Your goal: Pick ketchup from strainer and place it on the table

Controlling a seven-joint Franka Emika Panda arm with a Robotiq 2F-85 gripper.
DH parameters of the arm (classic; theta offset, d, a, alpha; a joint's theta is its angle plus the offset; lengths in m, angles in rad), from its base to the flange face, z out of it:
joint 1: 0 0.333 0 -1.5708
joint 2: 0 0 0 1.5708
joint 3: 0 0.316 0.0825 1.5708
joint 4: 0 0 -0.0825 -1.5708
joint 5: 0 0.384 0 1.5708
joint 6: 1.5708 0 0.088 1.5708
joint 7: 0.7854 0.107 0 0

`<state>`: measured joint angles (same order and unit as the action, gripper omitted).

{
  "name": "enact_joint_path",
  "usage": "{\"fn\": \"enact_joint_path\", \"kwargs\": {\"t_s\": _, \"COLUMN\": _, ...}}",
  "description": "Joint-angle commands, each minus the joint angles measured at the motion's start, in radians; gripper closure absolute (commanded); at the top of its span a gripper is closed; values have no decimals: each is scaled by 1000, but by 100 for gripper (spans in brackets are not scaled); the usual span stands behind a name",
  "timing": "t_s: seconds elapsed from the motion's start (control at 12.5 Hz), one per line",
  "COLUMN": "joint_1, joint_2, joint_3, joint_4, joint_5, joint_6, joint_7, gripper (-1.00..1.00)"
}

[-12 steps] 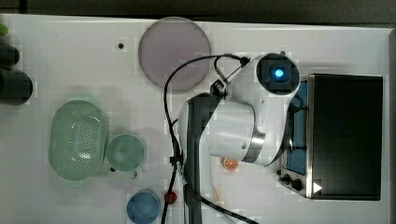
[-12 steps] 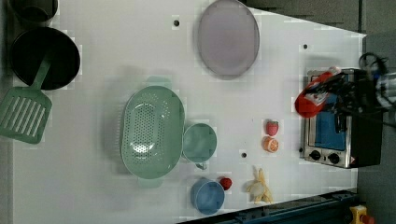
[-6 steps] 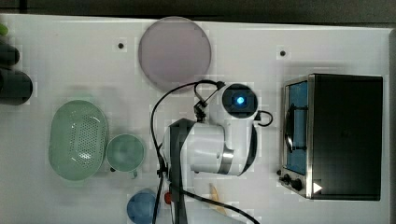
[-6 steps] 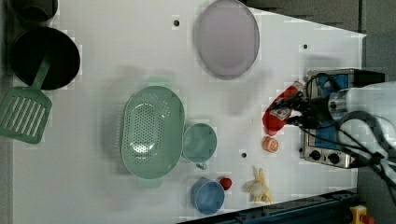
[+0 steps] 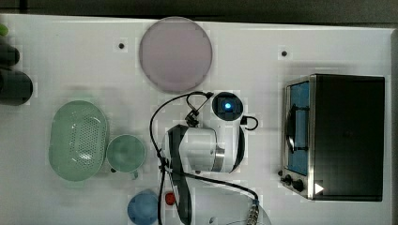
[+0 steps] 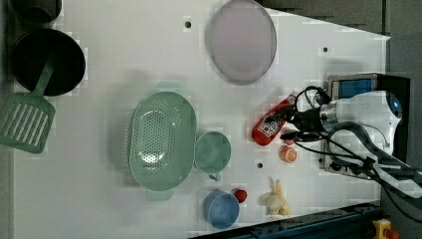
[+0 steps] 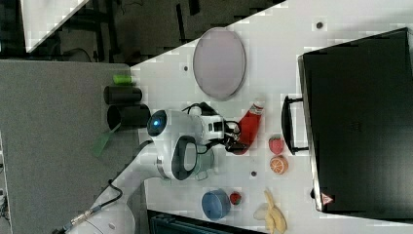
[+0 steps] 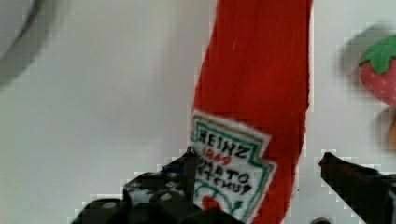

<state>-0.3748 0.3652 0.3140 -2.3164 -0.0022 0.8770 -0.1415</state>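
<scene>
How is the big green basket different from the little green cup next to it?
The strainer is a long oval, while the green cup is round. The strainer is much bigger than the cup. The strainer's bottom is full of tiny holes, while the cup's inside looks smooth. Both are pale green, hold nothing, and sit side by side on the white table.

- One ketchup bottle (image 6: 271,125).
- One mint-green strainer (image 6: 161,141).
- Two cups: one green (image 6: 212,152), one blue (image 6: 220,209).
- One round grey plate (image 6: 241,40).
- One strawberry (image 7: 276,145).
- One orange half (image 6: 287,154).
- One banana (image 6: 276,200).
- One green spatula (image 6: 26,119).
- One toaster oven (image 5: 345,136).
- One black bowl (image 6: 47,60).
</scene>
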Motion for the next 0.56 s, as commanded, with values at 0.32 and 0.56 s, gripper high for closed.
{"fn": "enact_joint_path", "kwargs": {"t_s": 0.32, "joint_1": -12, "joint_2": -185, "joint_3": 6, "joint_4": 121, "joint_5": 11, "joint_6": -88, "joint_7": -30, "gripper": -100}}
{"fn": "enact_joint_path", "kwargs": {"t_s": 0.56, "joint_1": -12, "joint_2": -263, "joint_3": 5, "joint_4": 264, "joint_5": 17, "joint_6": -267, "joint_7": 22, "gripper": -100}}
